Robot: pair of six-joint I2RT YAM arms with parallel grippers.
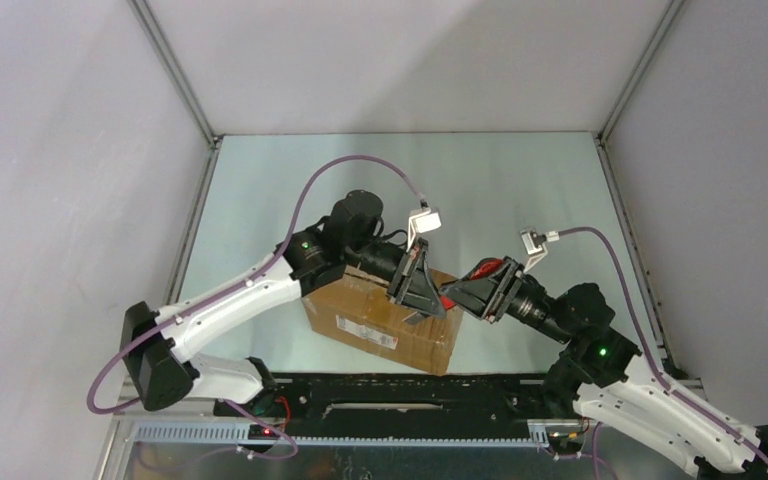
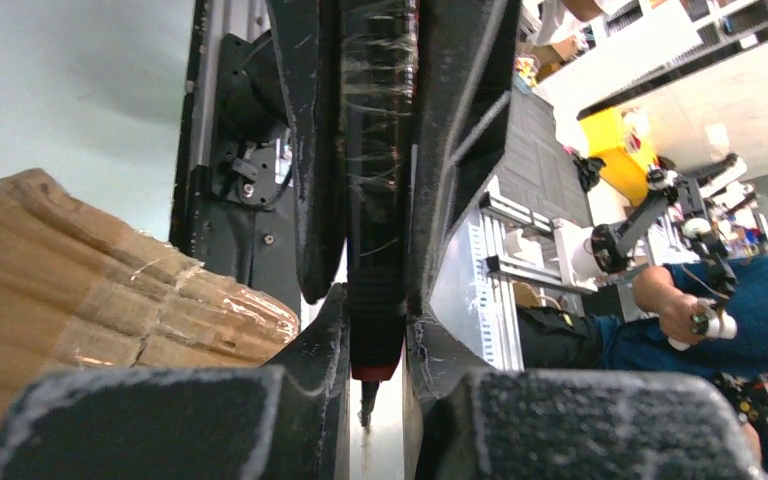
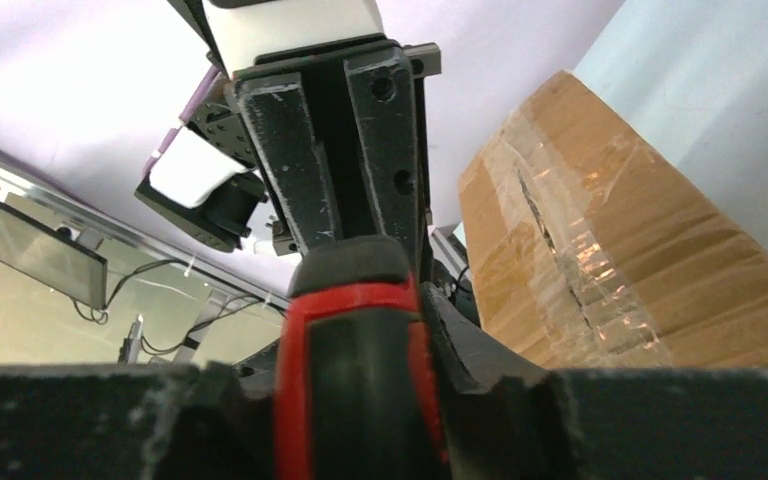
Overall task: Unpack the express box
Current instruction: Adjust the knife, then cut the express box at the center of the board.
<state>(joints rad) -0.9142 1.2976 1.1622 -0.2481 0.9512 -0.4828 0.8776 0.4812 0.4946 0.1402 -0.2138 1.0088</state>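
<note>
Carton: brown corrugated cardboard express box, oblong, tape-glossed, mid pale table between your arms, long axis left-right, right end nearer you. Left gripper pinches slim black-and-red-handled tool; right gripper hold: cannot tell.

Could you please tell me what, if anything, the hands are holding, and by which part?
The left hand is shut on a red-and-black tool near its tip end; its handle sits inside the right hand, whether clamped cannot be told.
</note>
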